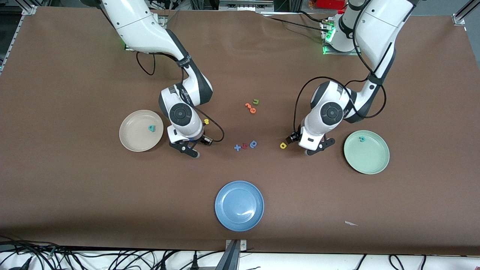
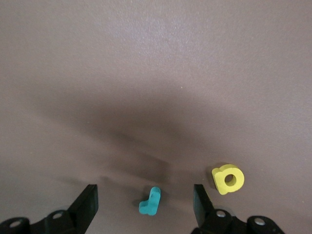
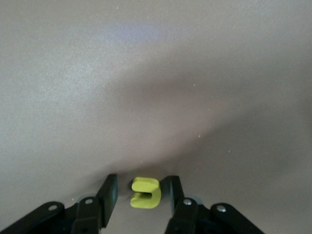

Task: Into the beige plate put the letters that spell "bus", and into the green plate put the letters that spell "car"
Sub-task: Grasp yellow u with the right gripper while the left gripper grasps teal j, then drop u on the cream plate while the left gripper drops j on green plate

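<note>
The beige plate (image 1: 132,139) holds a teal b (image 1: 151,128). A teal c (image 1: 362,139) lies in the green plate (image 1: 369,161). My right gripper (image 1: 188,149) is low at the table beside the beige plate, open. Its fingers (image 3: 109,192) stand close on either side of a yellow u (image 3: 146,192). A small yellow letter (image 1: 206,121) lies by that arm's wrist. My left gripper (image 1: 318,147) is low beside the green plate. It stands open and wide (image 2: 144,190) around a teal r (image 2: 150,201). A yellow a (image 2: 228,179) (image 1: 283,145) lies just outside one finger.
A blue plate (image 1: 239,205) sits nearest the front camera. Dark blue letters and a red piece (image 1: 245,145) lie mid-table between the grippers. Orange pieces (image 1: 250,108) and a green u (image 1: 255,101) lie farther from the front camera. A white scrap (image 1: 351,223) lies near the table's front edge.
</note>
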`<state>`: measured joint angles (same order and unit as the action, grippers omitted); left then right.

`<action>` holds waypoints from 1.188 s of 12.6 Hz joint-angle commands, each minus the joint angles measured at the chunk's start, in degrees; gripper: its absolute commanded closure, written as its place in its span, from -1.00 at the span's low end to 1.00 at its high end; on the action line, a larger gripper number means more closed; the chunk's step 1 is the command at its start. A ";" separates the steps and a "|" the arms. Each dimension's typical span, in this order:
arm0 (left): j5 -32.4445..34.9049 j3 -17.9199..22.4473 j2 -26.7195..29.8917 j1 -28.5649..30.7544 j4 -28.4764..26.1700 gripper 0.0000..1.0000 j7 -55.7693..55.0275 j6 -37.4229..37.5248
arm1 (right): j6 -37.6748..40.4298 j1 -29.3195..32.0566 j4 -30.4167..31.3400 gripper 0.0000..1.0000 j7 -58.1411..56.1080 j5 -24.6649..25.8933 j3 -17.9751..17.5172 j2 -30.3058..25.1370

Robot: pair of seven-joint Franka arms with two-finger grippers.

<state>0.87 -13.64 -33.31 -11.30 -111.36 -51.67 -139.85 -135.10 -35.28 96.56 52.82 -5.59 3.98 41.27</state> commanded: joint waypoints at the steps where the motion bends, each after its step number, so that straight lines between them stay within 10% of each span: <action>1: 4.30 0.10 -0.88 -1.09 -0.26 -0.67 -4.74 -1.39 | -0.42 -0.76 0.03 0.08 1.40 1.02 0.06 0.31; 6: 4.40 -0.07 -0.52 -1.18 -0.70 -0.18 -5.28 -0.69 | -0.25 -0.67 0.03 0.73 1.05 1.11 0.15 -0.04; 15: 4.40 0.01 1.23 -0.91 -0.35 1.00 -6.25 2.72 | 16.35 0.29 3.97 0.75 -22.38 -0.21 11.03 -12.16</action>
<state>3.42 -13.81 -34.11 -12.39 -111.35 -56.81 -140.02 -120.99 -35.29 96.36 37.44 -5.14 12.46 33.19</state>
